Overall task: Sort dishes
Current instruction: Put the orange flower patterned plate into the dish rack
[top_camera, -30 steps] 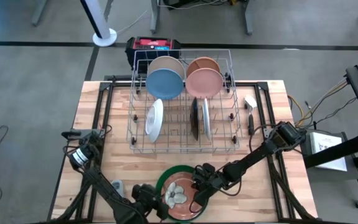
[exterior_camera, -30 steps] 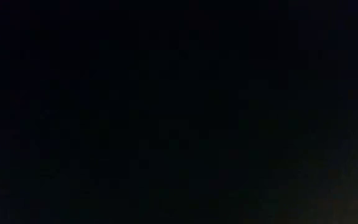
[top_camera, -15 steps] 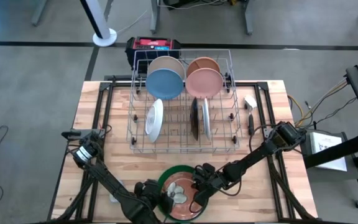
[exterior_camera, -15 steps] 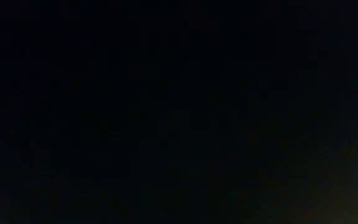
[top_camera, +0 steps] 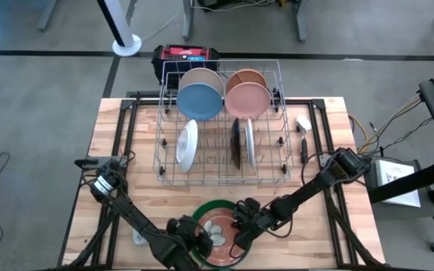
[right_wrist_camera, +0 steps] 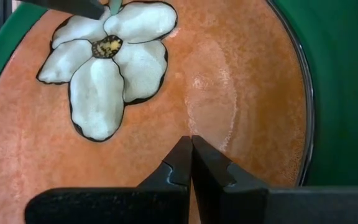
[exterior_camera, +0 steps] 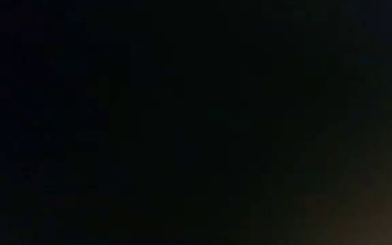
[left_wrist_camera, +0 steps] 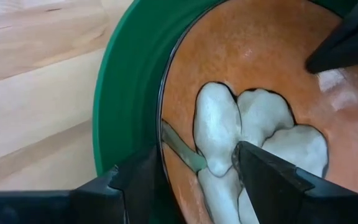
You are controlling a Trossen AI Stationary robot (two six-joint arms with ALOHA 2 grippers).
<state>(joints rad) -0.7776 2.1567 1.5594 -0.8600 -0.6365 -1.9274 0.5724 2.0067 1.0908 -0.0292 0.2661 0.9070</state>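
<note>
- Wooden worktop [top_camera: 126,135] carries a wire rack [top_camera: 221,124] at the back holding upright dishes: blue plate [top_camera: 200,102], pink plate [top_camera: 247,99], white plate [top_camera: 189,144]
- Near the front edge, well in front of the rack, an orange flower plate [right_wrist_camera: 185,93] lies inside the large green plate [left_wrist_camera: 126,93]
- Left gripper [left_wrist_camera: 194,171] fingers spread, straddling the orange plate's rim
- Right gripper [right_wrist_camera: 191,165] fingers pressed together, just above the orange plate, holding nothing
- Best: seat one finger under the rim before closing, lift level so the green plate stays put

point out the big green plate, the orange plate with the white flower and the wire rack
large green round plate [left_wrist_camera: 126,99], left wrist view, bare rim
orange round plate with white flower [right_wrist_camera: 241,93], right wrist view, plain glaze
silver wire rack [top_camera: 221,179], high view, front rail
</note>
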